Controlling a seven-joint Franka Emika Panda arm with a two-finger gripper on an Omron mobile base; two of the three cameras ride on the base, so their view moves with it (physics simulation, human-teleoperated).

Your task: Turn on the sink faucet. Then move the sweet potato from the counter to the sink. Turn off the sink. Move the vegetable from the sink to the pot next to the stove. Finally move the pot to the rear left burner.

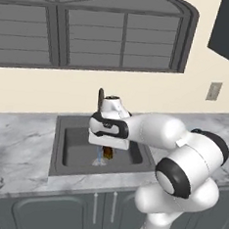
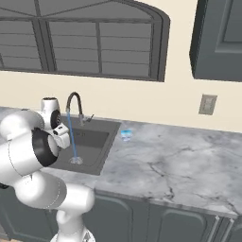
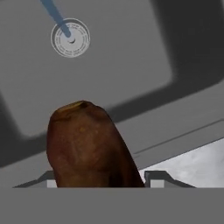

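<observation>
The end effector (image 3: 98,181) is clamped on the sweet potato (image 3: 89,144), held over the sink (image 3: 87,74) beside the running water. It looks stiff, fairly heavy, maybe slick when wet; grip mid-body.

No text, label, brand, number or sign can be read anywhere in these pictures.
</observation>
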